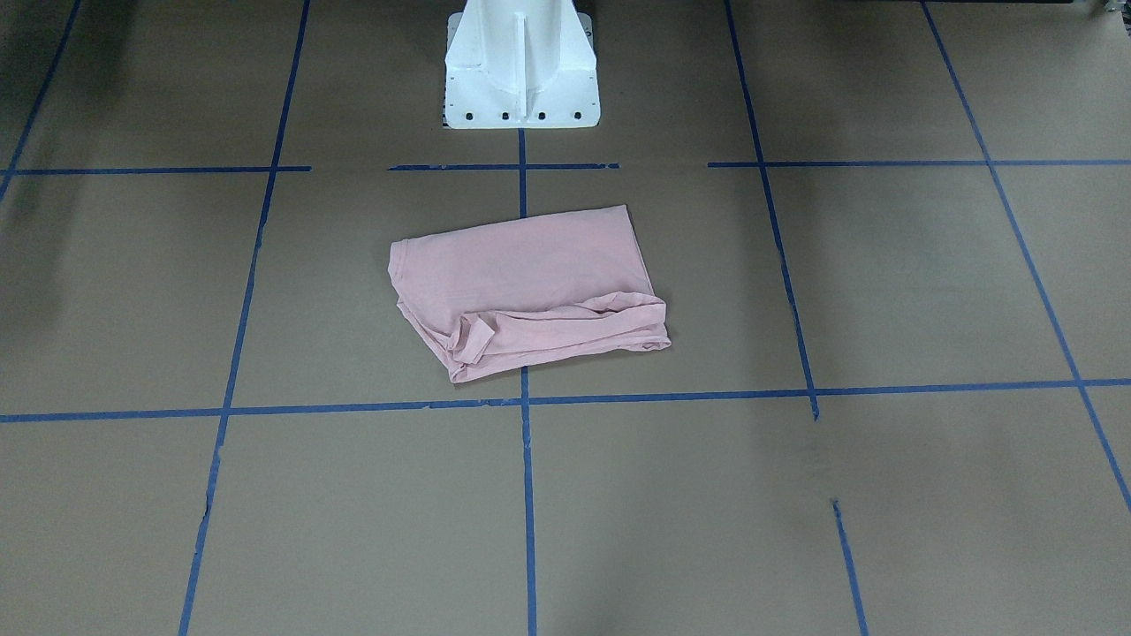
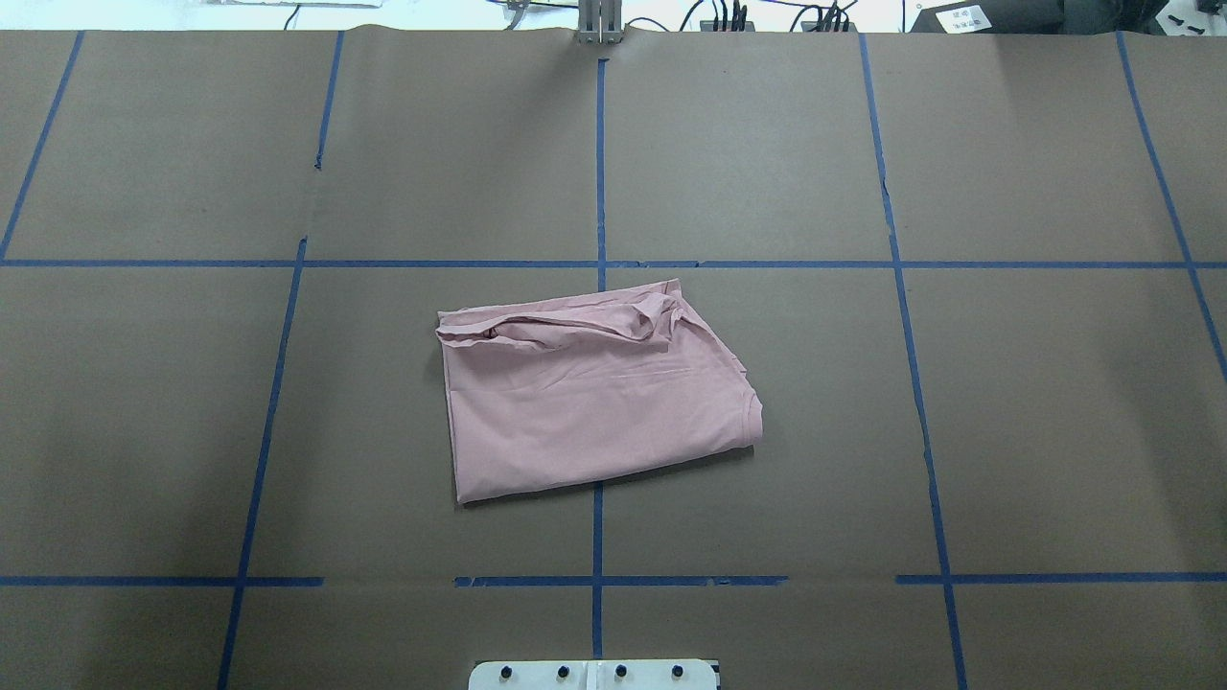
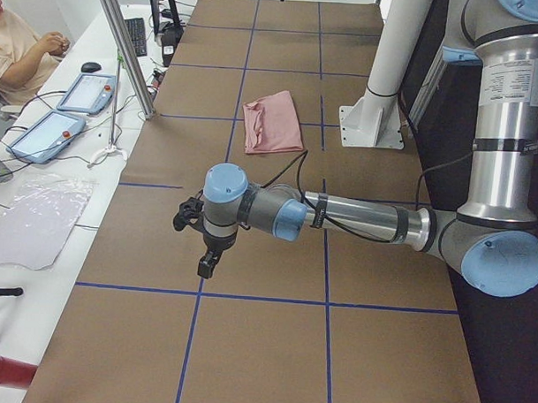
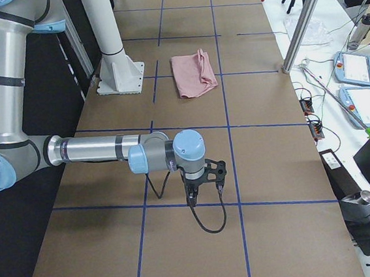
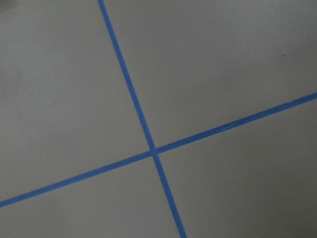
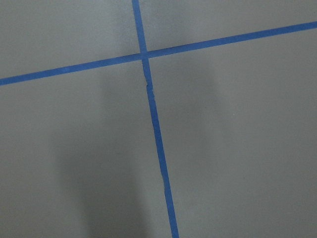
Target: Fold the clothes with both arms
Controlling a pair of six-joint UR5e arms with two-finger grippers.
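The pale pink T-shirt is lying folded into a compact rectangle at the middle of the table, just in front of the white pedestal. Its bunched sleeve and hem layers are gathering along the edge away from the robot, and no print is showing. Both arms are hanging well apart from it, out toward the table ends, probably to leave the garment unobstructed. The left hand is hovering above a blue tape crossing, and the right hand is doing likewise. Both are spread wide open. The folding is looking nearly or fully done.
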